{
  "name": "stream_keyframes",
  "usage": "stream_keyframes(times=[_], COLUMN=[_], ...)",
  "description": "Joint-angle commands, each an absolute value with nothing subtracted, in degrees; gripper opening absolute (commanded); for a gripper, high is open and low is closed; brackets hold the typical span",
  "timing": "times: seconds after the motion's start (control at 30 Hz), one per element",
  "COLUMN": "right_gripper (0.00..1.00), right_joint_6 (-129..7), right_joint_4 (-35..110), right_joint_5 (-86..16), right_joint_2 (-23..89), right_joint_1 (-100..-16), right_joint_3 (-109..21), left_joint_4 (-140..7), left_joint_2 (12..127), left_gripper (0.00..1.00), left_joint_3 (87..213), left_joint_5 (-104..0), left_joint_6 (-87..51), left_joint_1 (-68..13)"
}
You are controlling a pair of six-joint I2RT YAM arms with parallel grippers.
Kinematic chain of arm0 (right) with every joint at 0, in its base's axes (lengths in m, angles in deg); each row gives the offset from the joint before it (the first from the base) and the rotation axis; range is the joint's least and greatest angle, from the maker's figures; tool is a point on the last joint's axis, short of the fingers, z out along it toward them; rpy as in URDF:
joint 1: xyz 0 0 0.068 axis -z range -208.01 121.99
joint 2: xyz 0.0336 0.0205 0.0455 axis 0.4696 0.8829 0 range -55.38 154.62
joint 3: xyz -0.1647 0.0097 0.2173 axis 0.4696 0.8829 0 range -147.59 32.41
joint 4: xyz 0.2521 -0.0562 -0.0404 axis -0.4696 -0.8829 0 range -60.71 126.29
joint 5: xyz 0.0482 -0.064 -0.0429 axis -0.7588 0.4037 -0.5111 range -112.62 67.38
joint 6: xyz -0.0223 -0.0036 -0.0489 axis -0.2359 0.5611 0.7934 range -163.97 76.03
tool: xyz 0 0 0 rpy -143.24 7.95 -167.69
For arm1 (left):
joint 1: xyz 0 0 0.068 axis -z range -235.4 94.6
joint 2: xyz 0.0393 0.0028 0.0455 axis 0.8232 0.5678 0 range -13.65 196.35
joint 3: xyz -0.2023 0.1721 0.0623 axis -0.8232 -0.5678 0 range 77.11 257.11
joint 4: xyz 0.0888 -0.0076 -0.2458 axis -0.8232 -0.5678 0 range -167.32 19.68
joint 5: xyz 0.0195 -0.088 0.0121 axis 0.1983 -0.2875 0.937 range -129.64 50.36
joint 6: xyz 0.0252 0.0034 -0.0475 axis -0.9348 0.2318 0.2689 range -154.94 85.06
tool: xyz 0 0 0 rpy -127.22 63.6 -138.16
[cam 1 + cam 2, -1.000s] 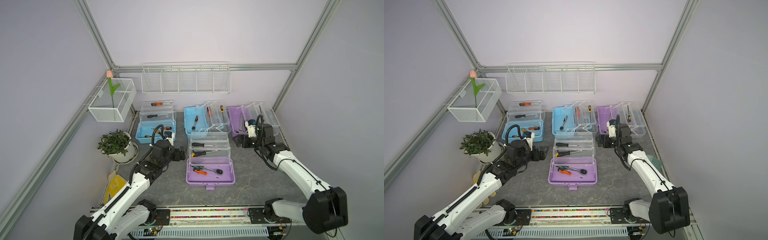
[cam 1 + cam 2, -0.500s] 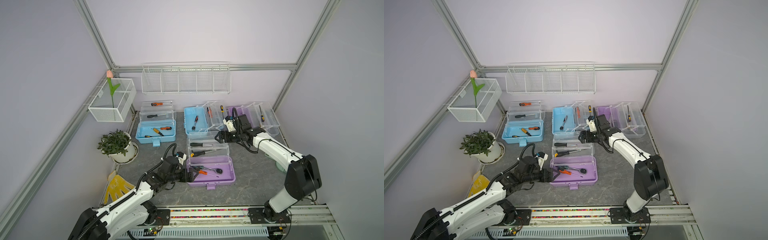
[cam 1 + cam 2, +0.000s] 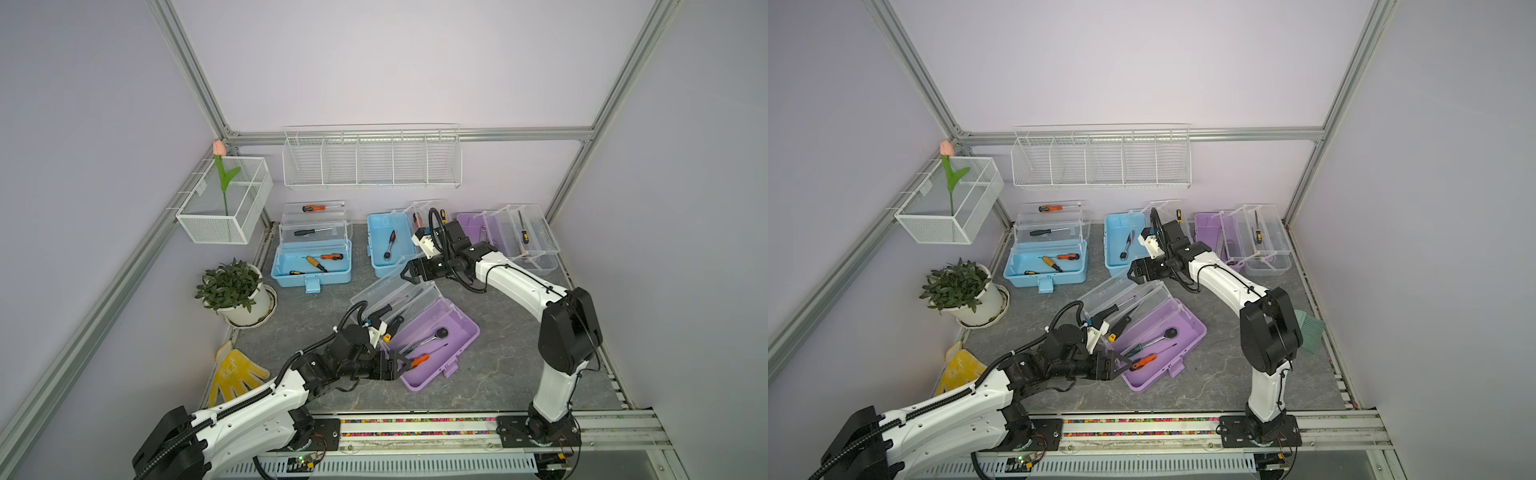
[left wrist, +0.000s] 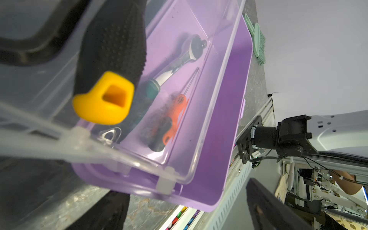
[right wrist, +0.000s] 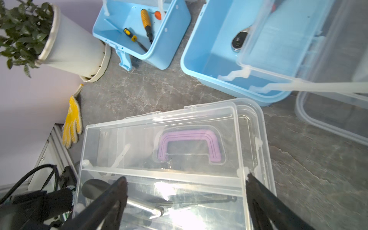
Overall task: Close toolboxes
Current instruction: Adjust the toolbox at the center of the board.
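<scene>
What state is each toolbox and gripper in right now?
near purple toolbox: open, trays fanned out, askew
far purple toolbox: open
middle blue toolbox: open
left blue toolbox: open
left gripper: open, at the near purple toolbox's end
right gripper: open, above its clear trays

Both top views sat high over the front rail (image 3: 415, 424), tilted down toward the back wall (image 3: 374, 83). Near-identical framing, whole table (image 3: 498, 374) in both, only a small sideways offset. Left wrist cam was right up against the near purple toolbox (image 4: 219, 119), facing along its base toward the right arm's base (image 4: 288, 135) and a green brush (image 4: 256, 35). Right wrist cam looked down close on that box's clear lid (image 5: 129, 135), with the yellow glove (image 5: 73, 119) beyond. Wrist views overlapped on that box.
</scene>
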State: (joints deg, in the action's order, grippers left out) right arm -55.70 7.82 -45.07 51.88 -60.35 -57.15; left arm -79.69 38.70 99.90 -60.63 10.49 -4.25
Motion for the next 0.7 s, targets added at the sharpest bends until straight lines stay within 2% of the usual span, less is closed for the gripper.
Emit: stream_keyframes(times=[0.0, 0.1, 0.17, 0.3, 0.47, 0.57, 0.67], right_gripper=[0.93, 0.92, 0.91, 0.92, 0.96, 0.99, 1.00], right_joint_6=[-53.64, -55.44, -57.89, -63.80, -74.26, -80.92, -85.91], right_joint_4=[2.11, -0.44, -4.08, -11.00, -17.09, -15.56, -10.54], right_joint_5=[-56.79, -46.58, -33.58, -16.32, -10.09, -11.08, -12.60], right_joint_2=[50.13, 44.37, 38.83, 27.17, 16.96, 12.58, 10.30], right_joint_1=[-62.25, -60.08, -58.98, -58.38, -60.72, -62.47, -63.87], right_joint_3=[-57.85, -55.99, -52.91, -43.49, -32.76, -25.07, -18.95], left_joint_4=[-72.44, -80.05, -86.74, -97.44, -104.92, -109.03, -109.80], left_joint_2=[36.20, 33.21, 31.23, 27.57, 28.63, 31.03, 33.54], left_gripper=[0.92, 0.94, 0.95, 0.96, 0.97, 0.96, 0.93], left_joint_3=[104.08, 107.95, 111.01, 115.77, 121.33, 124.90, 127.49], left_joint_5=[-60.68, -59.75, -58.73, -55.76, -51.57, -43.27, -44.50], left_joint_6=[9.47, 4.92, 0.61, -6.32, -11.38, -12.34, -14.47], left_joint_1=[-4.36, -4.29, -4.37, -4.38, -4.51, -5.21, -11.94])
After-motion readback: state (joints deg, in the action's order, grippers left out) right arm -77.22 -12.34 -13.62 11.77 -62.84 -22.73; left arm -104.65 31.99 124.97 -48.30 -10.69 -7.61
